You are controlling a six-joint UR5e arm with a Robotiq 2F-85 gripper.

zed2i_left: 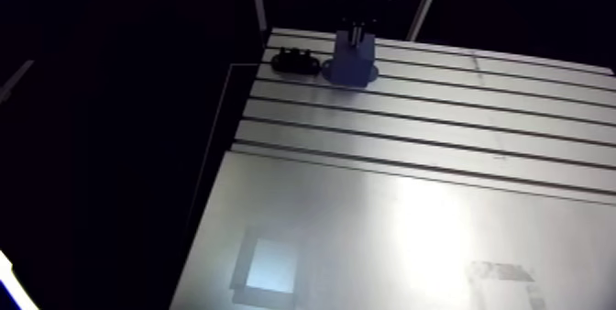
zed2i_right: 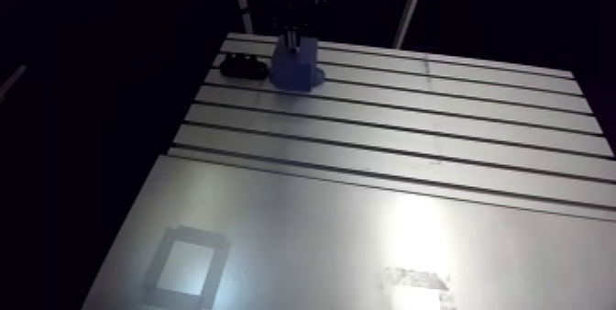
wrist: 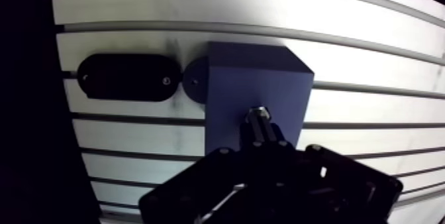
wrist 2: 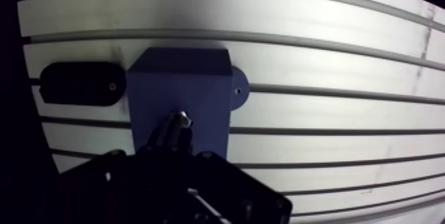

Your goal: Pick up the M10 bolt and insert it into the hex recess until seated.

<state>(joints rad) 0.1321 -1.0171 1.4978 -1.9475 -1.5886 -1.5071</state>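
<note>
A dark blue block [wrist: 259,84] with a round base flange stands on the slotted table [wrist: 371,61], near its far left corner in the arm view [zed2i_left: 354,60]. In the wrist view my gripper [wrist: 262,139] hangs right over the block's top face. It is shut on the M10 bolt [wrist: 259,116], whose metal tip points down at that face. The same bolt tip [wrist 2: 179,118] shows over the block in the other eye. The bolt and the dark fingers hide the hex recess. Whether the tip touches the block cannot be told.
A black oval holder [wrist: 126,77] lies on the table just beside the block's flange, also seen in the arm view [zed2i_left: 296,60]. The table's left edge runs close past it. A smooth reflective plate [zed2i_left: 385,240] covers the near half of the table.
</note>
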